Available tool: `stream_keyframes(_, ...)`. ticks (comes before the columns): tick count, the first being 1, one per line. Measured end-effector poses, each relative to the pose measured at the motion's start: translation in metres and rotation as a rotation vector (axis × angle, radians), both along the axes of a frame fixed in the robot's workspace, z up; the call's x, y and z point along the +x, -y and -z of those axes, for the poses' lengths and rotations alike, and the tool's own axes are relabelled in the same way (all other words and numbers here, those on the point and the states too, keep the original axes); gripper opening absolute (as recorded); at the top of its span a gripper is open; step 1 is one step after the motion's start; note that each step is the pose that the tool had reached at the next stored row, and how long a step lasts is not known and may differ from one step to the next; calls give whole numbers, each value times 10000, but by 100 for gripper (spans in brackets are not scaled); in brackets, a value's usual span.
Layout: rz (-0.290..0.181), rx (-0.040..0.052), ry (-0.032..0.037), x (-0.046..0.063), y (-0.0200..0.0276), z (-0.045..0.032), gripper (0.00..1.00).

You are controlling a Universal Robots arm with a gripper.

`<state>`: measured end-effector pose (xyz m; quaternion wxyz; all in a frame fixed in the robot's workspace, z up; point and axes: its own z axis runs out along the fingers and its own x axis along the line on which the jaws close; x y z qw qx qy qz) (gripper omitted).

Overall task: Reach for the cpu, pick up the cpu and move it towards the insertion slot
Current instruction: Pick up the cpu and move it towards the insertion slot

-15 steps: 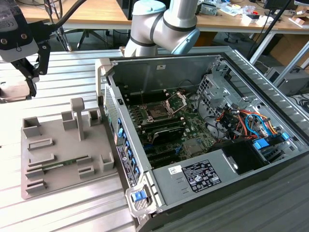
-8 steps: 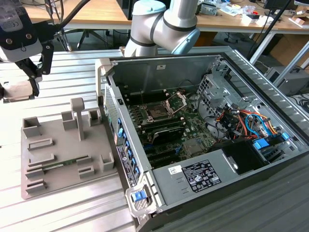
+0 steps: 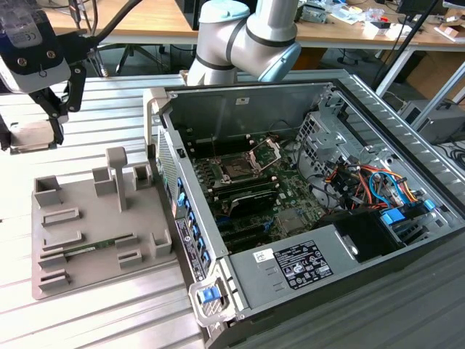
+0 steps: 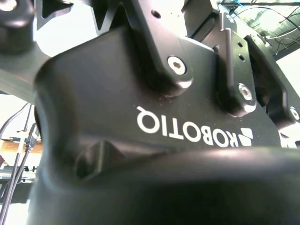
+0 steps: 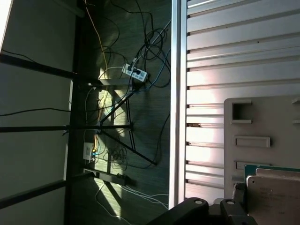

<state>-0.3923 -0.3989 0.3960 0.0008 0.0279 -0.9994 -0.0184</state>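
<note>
Slatted metal surface point(image 3: 94, 320) under everything, with a grey tray point(image 3: 87, 218) at the exterior view's left and an open pc case point(image 3: 240, 102) lying just beside it on the right. My hand point(image 3: 33, 129) is way over at the exterior view's left edge, up off the surface and just past the tray's far corner. It's closed on the cpu point(image 3: 29, 138), a pale flat square sitting level between my fingers and not touching anything below.

The first wrist view has the cpu point(image 5: 276, 197) up close, tan face with a green edge showing along one side, and the tray point(image 5: 262, 122) with its bare pockets behind it. Past the surface's edge that view also catches the floor point(image 5: 131, 154) with a mess of cables point(image 5: 140, 47) and a power strip point(image 5: 135, 73).

The slot point(image 3: 236, 169) is inside the case on the green board point(image 3: 290, 196), dark square with its bracket point(image 3: 265, 149) flipped up. It's well apart from my hand, with the whole tray between us. A green stick point(image 3: 87, 249) lies in one of the tray's long pockets.
</note>
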Motion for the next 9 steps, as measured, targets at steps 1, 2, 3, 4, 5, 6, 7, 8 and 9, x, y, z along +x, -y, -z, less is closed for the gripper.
stream_keyframes(1, 1, 0, 0, 3, 0, 0, 55)
stream_keyframes(2, 1, 0, 0, 6, 0, 0, 55)
stream_keyframes(3, 0, 0, 0, 12, 0, 0, 55)
stream_keyframes(4, 0, 0, 0, 17, 0, 0, 55)
stream_keyframes(5, 0, 0, 0, 22, 0, 0, 55)
stream_keyframes(6, 0, 0, 0, 28, 0, 0, 55)
stream_keyframes(7, 0, 0, -1, 38, 0, 0, 55)
stream_keyframes(8, 0, -1, 1, 46, 0, 0, 55)
stream_keyframes(9, 0, 1, 0, 54, 0, 0, 55)
